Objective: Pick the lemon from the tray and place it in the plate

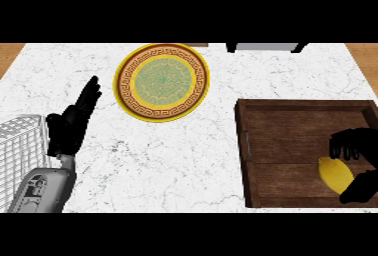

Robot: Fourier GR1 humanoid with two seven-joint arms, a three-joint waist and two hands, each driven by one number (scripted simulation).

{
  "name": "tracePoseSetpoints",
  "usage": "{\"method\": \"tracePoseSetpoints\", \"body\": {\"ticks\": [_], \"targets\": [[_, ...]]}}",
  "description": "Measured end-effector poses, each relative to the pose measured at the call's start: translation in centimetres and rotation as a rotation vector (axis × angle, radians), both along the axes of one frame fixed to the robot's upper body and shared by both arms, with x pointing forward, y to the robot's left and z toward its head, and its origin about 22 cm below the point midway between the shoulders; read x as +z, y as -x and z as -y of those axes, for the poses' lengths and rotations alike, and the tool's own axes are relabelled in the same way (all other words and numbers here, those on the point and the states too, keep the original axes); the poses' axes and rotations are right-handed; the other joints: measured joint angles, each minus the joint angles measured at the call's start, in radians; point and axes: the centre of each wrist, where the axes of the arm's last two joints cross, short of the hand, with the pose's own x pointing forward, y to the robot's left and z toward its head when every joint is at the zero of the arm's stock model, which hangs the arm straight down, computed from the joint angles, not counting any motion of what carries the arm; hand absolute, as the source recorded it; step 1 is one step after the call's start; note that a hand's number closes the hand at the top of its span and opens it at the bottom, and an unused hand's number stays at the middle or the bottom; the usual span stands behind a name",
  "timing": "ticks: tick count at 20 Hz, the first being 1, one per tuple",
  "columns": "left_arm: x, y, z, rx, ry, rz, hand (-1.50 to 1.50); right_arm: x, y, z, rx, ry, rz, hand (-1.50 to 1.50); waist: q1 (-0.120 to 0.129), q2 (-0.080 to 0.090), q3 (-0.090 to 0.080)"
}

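**Right hand closing around the lemon in the tray**

The right hand [353,165] sits at the right edge of the frame, inside the tray [295,150]. Its fingers curl down from above and its thumb comes up from below, bracketing the lemon [336,172]. Contact looks likely on both sides, though whether the fruit is fully gripped is hard to tell.

The lemon lies in the tray's lower right part, its long axis running from upper left to lower right, so the hand straddles it across the narrow way. It is directly at this hand.

The plate [162,82] lies in the upper middle-left of the frame, on the counter [162,165], well apart from the tray. The carry, I judge, runs up and to the left, over the tray's left wall.

The left hand [74,120] rests at the left of the frame, fingers straight and pointing up. It stands nearer the plate, and far from the lemon.
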Motion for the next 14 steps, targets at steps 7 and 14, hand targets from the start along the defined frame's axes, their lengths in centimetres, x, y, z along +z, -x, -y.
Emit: {"method": "tracePoseSetpoints", "body": {"ticks": [7, 14], "targets": [[0.1, -0.2, 0.5, -0.009, -0.003, -0.003, 0.00, 0.3, -1.4, -2.1, -0.058, -0.026, 0.118, 1.50, 0.002, 0.005, 0.009], [0.6, -0.6, 1.0, -0.022, 0.003, -0.002, 0.00, 1.5, -5.9, -9.3, -0.187, -0.020, 0.320, 1.50, 0.017, 0.008, 0.012]]}}
